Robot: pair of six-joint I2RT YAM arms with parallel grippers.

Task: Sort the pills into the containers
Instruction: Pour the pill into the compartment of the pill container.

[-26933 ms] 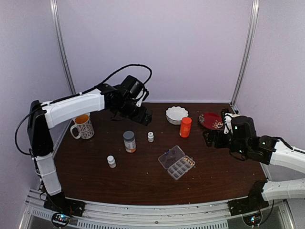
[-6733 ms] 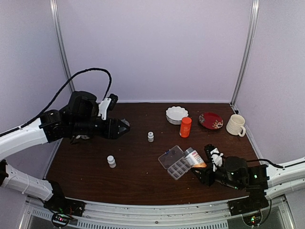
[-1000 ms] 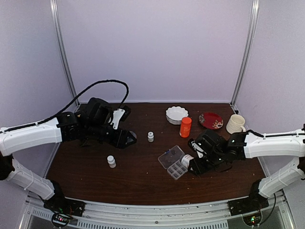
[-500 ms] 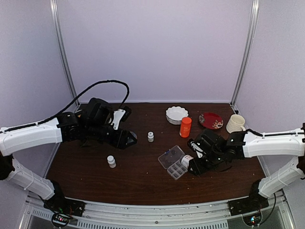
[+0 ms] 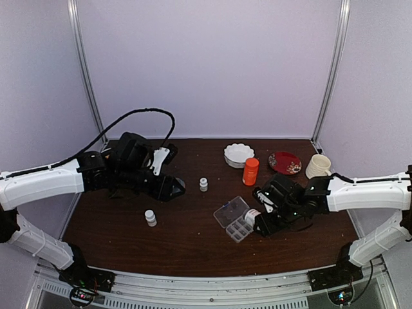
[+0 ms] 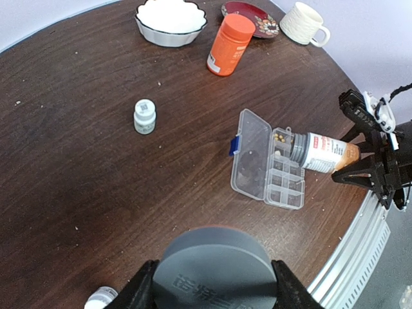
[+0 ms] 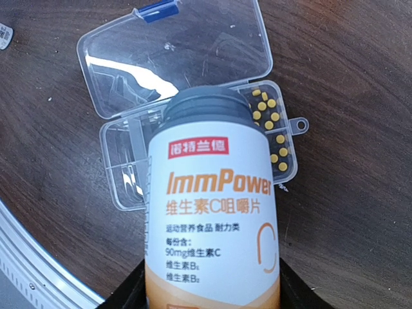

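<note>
The pills (image 7: pixel 272 131), small yellow rounds, lie heaped in one end cell of the clear pill box (image 7: pixel 113 145), right of centre in my right wrist view. The box sits on the dark wooden table (image 6: pixel 77 161), its hinged lid (image 7: pixel 174 45) thrown back flat toward the upper left of that frame. My right gripper (image 5: pixel 264 219) is clamped round the ImmPower bottle (image 7: pixel 212 212), which is tipped on its side with its dark open neck over the box's cells, just beside the pills. In the top view this falls in the lower middle right of the table.

My left gripper (image 5: pixel 170 187) grips the grey cap (image 6: pixel 215 270) between its fingers, held above the table's left half, well apart from the box.

Farther out stand a small white bottle (image 6: pixel 144 116), an orange bottle (image 6: pixel 230 45), a white scalloped bowl (image 6: pixel 170 16), a red plate (image 6: pixel 251 16) and a cream mug (image 6: pixel 308 22).
</note>
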